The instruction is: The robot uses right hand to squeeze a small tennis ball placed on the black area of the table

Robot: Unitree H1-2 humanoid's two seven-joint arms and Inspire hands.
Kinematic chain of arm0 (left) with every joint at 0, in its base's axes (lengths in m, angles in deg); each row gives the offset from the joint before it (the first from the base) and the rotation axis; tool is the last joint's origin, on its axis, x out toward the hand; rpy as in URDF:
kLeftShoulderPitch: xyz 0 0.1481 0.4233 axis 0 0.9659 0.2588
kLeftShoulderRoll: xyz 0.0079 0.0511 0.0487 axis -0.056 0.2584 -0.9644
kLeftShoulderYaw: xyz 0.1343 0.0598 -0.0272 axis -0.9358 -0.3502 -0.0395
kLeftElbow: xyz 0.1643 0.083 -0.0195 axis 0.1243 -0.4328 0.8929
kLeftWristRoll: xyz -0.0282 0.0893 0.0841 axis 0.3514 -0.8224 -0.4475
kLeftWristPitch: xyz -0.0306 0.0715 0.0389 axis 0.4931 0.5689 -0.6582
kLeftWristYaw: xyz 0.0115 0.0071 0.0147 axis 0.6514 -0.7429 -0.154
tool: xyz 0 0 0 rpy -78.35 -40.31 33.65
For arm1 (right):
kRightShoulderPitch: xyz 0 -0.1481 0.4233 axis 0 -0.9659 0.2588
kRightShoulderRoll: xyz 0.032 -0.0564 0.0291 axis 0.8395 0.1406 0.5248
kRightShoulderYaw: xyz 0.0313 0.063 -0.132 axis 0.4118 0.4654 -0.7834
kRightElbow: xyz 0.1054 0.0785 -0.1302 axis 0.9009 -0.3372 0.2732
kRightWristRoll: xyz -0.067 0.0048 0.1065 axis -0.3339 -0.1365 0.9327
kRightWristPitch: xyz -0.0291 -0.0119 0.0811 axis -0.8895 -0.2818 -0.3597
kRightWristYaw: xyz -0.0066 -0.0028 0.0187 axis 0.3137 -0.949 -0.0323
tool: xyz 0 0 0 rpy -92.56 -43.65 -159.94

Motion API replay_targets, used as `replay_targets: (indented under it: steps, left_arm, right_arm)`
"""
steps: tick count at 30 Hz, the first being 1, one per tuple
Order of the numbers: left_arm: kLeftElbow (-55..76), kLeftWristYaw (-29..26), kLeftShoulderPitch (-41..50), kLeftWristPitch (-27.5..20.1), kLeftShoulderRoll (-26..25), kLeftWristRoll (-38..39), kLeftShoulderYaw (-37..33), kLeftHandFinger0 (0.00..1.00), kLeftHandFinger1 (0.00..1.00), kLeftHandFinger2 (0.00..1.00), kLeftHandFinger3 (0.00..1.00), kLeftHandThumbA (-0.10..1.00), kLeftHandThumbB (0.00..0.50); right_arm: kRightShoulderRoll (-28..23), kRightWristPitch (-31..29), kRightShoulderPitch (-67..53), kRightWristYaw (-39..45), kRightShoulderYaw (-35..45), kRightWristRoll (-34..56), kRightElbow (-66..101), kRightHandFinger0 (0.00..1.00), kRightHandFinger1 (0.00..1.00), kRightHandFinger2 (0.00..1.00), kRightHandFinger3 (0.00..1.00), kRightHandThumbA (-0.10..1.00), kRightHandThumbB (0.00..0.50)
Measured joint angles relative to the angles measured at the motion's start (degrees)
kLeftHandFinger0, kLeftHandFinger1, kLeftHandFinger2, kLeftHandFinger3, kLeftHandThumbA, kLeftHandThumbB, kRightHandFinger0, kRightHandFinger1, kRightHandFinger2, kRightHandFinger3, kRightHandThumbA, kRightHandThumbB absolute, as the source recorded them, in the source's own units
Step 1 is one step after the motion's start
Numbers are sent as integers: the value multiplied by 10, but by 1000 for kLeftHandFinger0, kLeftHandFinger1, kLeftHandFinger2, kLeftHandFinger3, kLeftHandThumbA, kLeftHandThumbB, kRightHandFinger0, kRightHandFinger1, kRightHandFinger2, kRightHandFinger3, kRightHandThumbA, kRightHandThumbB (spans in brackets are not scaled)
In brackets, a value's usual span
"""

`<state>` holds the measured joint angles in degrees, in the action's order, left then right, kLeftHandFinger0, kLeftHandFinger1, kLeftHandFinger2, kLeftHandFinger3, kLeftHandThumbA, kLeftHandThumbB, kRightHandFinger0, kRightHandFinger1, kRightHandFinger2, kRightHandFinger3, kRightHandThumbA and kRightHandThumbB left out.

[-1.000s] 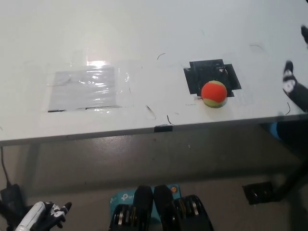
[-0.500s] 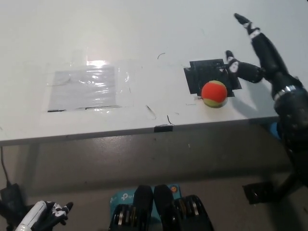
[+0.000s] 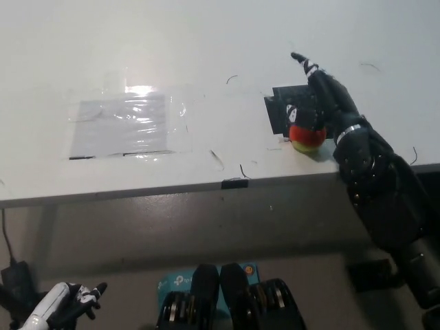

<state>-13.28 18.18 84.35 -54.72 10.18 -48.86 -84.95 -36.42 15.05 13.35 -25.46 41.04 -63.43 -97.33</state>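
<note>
Since the earlier frames the black right hand (image 3: 322, 103) has come in from the worktop's right edge and now reaches over the tennis ball (image 3: 306, 137), which has not shifted.

Head view, only view available. Ball sits on the black area (image 3: 278, 110), a patch of dark tape strips with ragged corners, near the front edge of the worktop (image 3: 206, 41) toward its right end. Ball is round, felt-like, orange-red above with a yellow-green band below; only its lower front shows, the rest hidden under the hand. Right hand is open above the ball, not yet closed around it; one finger (image 3: 300, 59) sticks out straight toward the far edge. Whether the ball is already compressed cannot be told. Judgement: a top-down wrap would put the palm over the ball so the fingers can close evenly and pin it against the worktop rather than rolling it off the front edge.

Worktop surface is white, smooth, marked with a few thin dark scribbles. A sheet of clear film (image 3: 127, 125), wrinkled and glossy, lies flat toward the left end.

White left hand (image 3: 58, 311) rests low, below the worktop's front edge at the left, fingers loosely apart, holding nothing.
</note>
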Motion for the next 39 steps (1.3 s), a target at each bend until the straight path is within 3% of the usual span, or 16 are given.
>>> replay_targets:
  steps: [2, 3, 5, 11, 18, 20, 25, 29, 32, 33, 34, 35, 36, 38, 39]
  left_arm:
    - [0, 2, -1, 0, 0, 0, 0, 123, 128, 327, 369, 803, 389]
    - [0, 4, -1, 0, 0, 1, 0, 119, 111, 289, 323, 814, 397]
    - [0, 6, -3, 0, 0, 1, 0, 96, 91, 260, 295, 826, 384]
    - [3, 13, -5, 0, 0, 0, 0, 138, 129, 270, 301, 814, 379]
    - [3, 23, -17, 1, 0, -3, -6, 160, 150, 321, 329, 898, 400]
    - [4, 24, -19, 1, 0, -5, -8, 160, 147, 316, 331, 916, 403]
    - [4, 24, -18, 1, 0, -9, -9, 220, 177, 353, 413, 981, 389]
    - [5, 24, -18, 0, 0, -13, -11, 185, 156, 345, 395, 999, 392]
    - [5, 24, -18, 0, 0, -14, -11, 211, 177, 379, 437, 999, 405]
    - [6, 24, -18, 0, 0, -14, -11, 206, 172, 376, 448, 999, 410]
    - [5, 24, -18, -1, 0, -14, -11, 192, 162, 362, 444, 1000, 422]
    - [6, 24, -18, -1, 0, -14, -11, 192, 166, 364, 440, 1000, 429]
    - [6, 24, -18, -2, 0, -14, -11, 194, 164, 355, 440, 1000, 433]
    - [6, 24, -19, -3, 0, -14, -10, 189, 155, 346, 448, 1000, 432]
    - [6, 24, -20, -4, 0, -14, -10, 208, 176, 367, 439, 1000, 443]
  right_arm:
    - [0, -8, -4, -9, -1, -5, -7, 1000, 1000, 1000, 1000, 540, 368]
    - [-1, -12, -7, -13, -2, -8, -10, 1000, 1000, 1000, 1000, 511, 372]
    - [-3, -21, -14, -20, -5, -14, -23, 1000, 1000, 1000, 1000, 481, 372]
    - [-10, -40, -37, -39, -6, -20, -59, 1000, 1000, 1000, 1000, 464, 368]
    - [22, -55, -49, -64, -5, -19, -76, 1000, 1000, 1000, 1000, 460, 368]
    - [40, -61, -56, -70, -10, -20, -81, 1000, 1000, 1000, 1000, 502, 378]
    - [56, -74, -57, -87, -14, -23, -86, 1000, 1000, 1000, 1000, 468, 347]
    - [54, -79, -57, -95, -16, -28, -87, 1000, 1000, 1000, 1000, 487, 343]
    - [50, -81, -57, -96, -18, -31, -87, 1000, 1000, 1000, 1000, 361, 325]
    - [49, -82, -57, -97, -18, -31, -87, 1000, 1000, 1000, 1000, 290, 278]
    - [48, -83, -57, -98, -17, -32, -88, 904, 1000, 1000, 1000, 150, 215]
    - [46, -84, -58, -99, -17, -32, -90, 468, 772, 1000, 1000, 39, 156]
    - [44, -84, -58, -101, -19, -35, -93, 225, 415, 816, 1000, -28, 60]
    - [36, -84, -58, -103, -29, -43, -98, 34, 178, 484, 1000, -99, 51]
    - [31, -84, -57, -103, -34, -46, -98, 4, 68, 354, 1000, -73, 52]
